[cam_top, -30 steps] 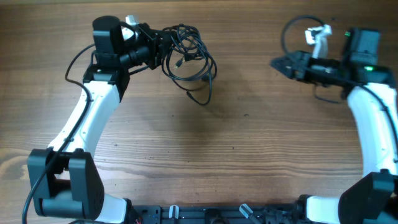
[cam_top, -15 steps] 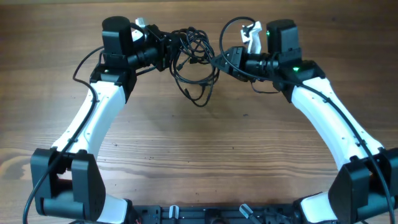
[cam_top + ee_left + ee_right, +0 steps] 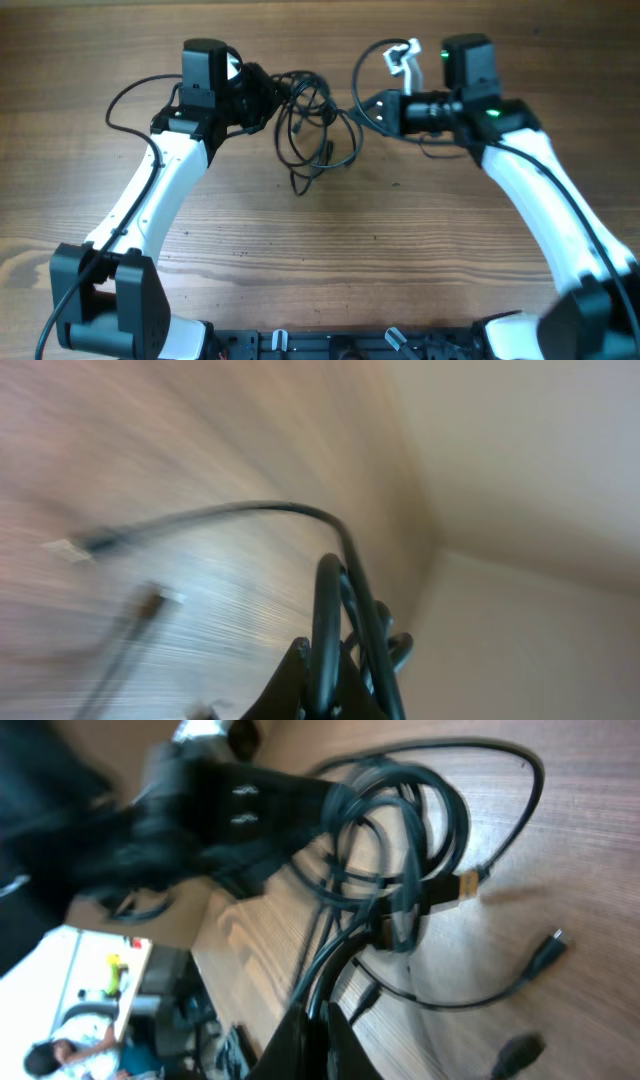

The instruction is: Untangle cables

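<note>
The cables (image 3: 318, 128) form a loose black tangle at the table's back middle, between the two arms. My left gripper (image 3: 266, 95) is shut on the tangle's left side. In the left wrist view its jaws (image 3: 325, 685) pinch a cable loop (image 3: 327, 595), and a blurred plug end (image 3: 70, 546) trails away to the left. My right gripper (image 3: 366, 108) is shut on a strand at the tangle's right edge. The right wrist view has those jaws (image 3: 318, 1045) closed on dark strands leading up into the cables (image 3: 400, 850), where a gold-tipped plug (image 3: 466, 886) shows.
The wooden table (image 3: 400, 250) carries both white arms, whose bases sit at the front corners. Thicker black arm wires loop behind the left arm (image 3: 125, 95) and the right arm (image 3: 372, 55). A small white part (image 3: 403, 55) stands by the right wrist.
My right arm swung in from the far right to the tangle and its jaws closed on a strand. The left gripper, still shut, sank a little, and the tangle shifted with it.
</note>
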`<state>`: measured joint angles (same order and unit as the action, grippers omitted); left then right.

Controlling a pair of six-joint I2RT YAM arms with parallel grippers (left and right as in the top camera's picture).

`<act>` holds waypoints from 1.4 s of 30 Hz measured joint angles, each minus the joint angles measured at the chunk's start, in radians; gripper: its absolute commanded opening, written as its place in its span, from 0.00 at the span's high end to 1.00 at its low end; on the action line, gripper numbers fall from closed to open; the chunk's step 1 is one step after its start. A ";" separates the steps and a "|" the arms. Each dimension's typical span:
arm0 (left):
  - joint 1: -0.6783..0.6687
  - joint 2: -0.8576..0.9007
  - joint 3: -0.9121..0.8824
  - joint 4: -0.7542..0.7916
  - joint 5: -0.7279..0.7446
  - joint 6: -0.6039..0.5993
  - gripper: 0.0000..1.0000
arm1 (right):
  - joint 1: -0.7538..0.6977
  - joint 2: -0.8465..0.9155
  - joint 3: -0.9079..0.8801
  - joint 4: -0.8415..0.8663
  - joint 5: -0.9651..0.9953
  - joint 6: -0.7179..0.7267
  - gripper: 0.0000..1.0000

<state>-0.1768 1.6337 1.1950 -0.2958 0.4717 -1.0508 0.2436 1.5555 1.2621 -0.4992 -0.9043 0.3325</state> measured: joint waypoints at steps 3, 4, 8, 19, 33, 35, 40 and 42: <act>-0.002 -0.002 -0.002 -0.105 -0.206 0.034 0.96 | -0.058 -0.201 0.001 -0.062 -0.040 -0.102 0.96; -0.002 -0.001 -0.002 -0.115 -0.239 0.043 0.96 | -0.068 -0.252 0.003 -0.063 -0.047 -0.109 0.96; 0.000 -0.001 -0.004 -0.044 -0.308 0.061 0.96 | -0.056 -0.337 0.018 -0.209 -0.028 -0.084 0.96; 0.048 -0.003 -0.011 0.601 0.389 0.191 0.96 | 0.082 -0.223 0.016 -0.169 0.233 -0.021 0.53; 0.056 -0.003 -0.006 0.228 0.678 0.443 0.96 | 0.277 -0.203 0.016 -0.024 0.561 0.152 0.66; 0.028 -0.003 -0.006 0.153 0.658 0.448 0.96 | 0.289 -0.128 0.016 0.001 0.601 0.254 0.70; 0.014 -0.003 -0.006 0.130 0.610 0.439 0.96 | 0.290 -0.081 0.016 0.015 0.619 0.072 0.69; 0.014 -0.003 -0.006 0.082 0.610 0.419 0.96 | 0.290 -0.081 0.016 0.016 0.622 -0.057 0.69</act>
<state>-0.1627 1.6310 1.1889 -0.2142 1.0821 -0.6319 0.5335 1.4746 1.2781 -0.4835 -0.2825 0.2752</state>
